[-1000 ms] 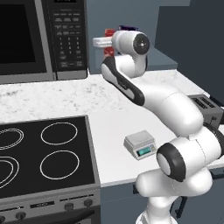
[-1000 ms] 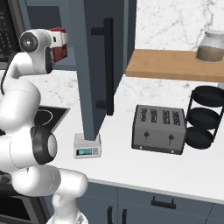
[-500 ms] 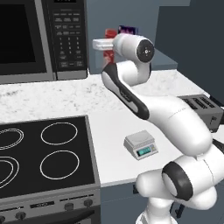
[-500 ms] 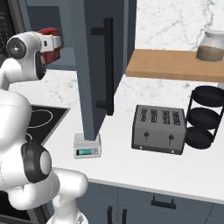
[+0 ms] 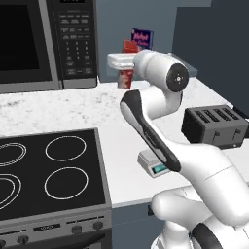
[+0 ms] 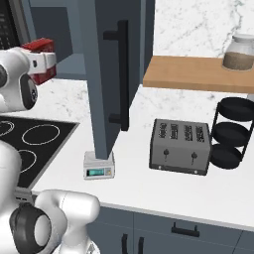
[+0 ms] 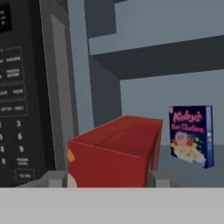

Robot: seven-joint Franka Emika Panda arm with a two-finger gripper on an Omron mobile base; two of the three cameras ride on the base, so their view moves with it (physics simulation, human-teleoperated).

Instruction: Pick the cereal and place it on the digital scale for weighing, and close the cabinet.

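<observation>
Gripper (image 7: 107, 177) clamped on the red cereal box (image 7: 116, 151), a finger on each side, held up at the open cabinet (image 6: 106, 74) mouth by the microwave (image 5: 46, 44); a dark blue cereal box (image 7: 191, 135) stands inside at 3 o'clock of the red one. Digital scale (image 6: 99, 166) sits on the white counter (image 6: 163, 191) under the cabinet door's lower edge, toaster (image 6: 181, 146) at its 3 o'clock, stovetop (image 5: 46, 177) at 9 o'clock.

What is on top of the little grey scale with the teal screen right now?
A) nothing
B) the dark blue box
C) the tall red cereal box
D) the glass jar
A: the small light-grey digital scale has a bare platform, while the tall red cereal box is up at the gripper.
</observation>
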